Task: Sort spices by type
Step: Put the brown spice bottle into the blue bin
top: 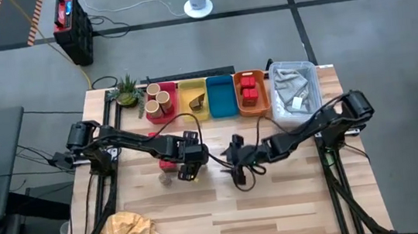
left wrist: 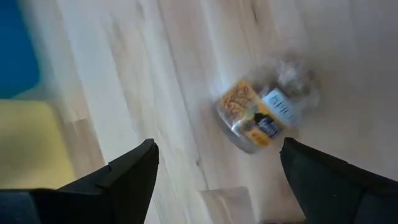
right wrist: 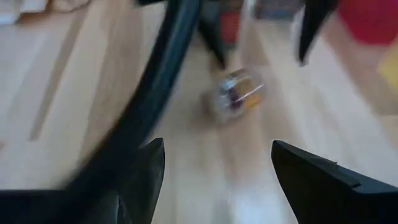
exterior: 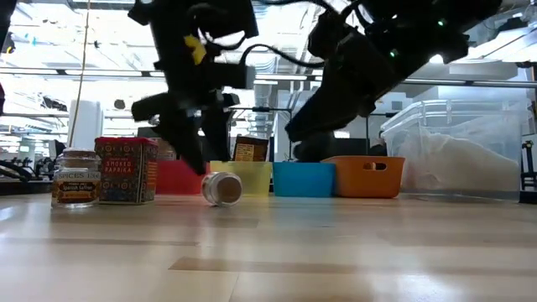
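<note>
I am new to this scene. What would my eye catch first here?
First, the small jar lying on its side mid-table, beneath the open left tool. Then the row of coloured bins along the far edge, and the red paprika tin standing beside another jar.

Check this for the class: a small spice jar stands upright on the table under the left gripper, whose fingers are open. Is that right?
Not quite. The small spice jar is lying on its side on the table, not standing upright; the low view shows this. The rest holds: it sits under the left gripper, whose fingers are open.
</note>
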`<state>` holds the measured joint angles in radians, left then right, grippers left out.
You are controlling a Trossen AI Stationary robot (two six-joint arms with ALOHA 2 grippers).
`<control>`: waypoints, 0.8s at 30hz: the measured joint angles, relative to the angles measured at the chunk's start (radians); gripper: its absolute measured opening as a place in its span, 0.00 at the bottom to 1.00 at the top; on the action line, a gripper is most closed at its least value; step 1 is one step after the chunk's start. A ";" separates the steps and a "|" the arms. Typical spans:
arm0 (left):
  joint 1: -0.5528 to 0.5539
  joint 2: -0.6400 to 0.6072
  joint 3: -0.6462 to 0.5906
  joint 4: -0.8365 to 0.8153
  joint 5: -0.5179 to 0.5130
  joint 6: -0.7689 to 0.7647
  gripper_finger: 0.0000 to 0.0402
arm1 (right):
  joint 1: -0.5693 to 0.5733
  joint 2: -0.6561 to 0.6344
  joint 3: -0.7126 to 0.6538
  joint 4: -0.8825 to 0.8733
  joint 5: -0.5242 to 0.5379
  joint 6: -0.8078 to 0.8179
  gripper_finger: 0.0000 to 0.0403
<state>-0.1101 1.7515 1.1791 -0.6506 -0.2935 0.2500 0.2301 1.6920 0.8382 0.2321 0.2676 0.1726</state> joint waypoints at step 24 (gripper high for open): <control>-0.013 0.000 -0.025 0.078 0.165 0.457 0.80 | 0.032 0.010 -0.002 -0.014 -0.003 0.042 0.80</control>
<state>-0.1235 1.7519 1.1545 -0.5727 -0.1288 0.7075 0.2621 1.7016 0.8364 0.2180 0.2642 0.2146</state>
